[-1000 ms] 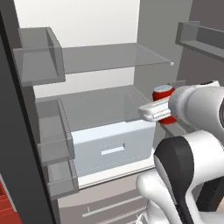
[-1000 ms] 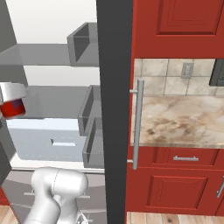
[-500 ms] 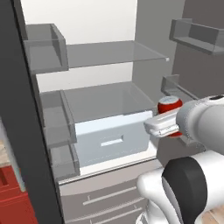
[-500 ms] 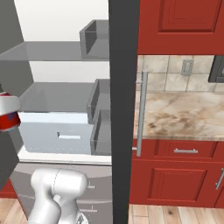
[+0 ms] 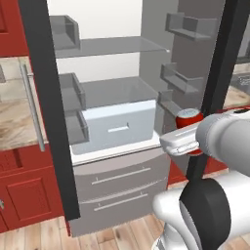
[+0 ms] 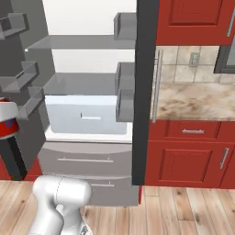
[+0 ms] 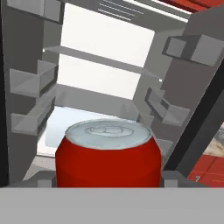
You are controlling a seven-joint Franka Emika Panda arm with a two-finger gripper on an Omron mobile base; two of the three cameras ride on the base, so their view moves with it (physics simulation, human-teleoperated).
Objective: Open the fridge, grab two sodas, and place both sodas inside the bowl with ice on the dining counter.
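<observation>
The claw (image 7: 107, 177) grasps a red soda can (image 7: 108, 155) upright, one finger at either side of it. In the left base view the can (image 5: 189, 122) sits at 3 o'clock, outside the open fridge (image 5: 117, 88), just in front of its right door bins. The fridge's white drawer (image 5: 119, 127) is shut.
</observation>
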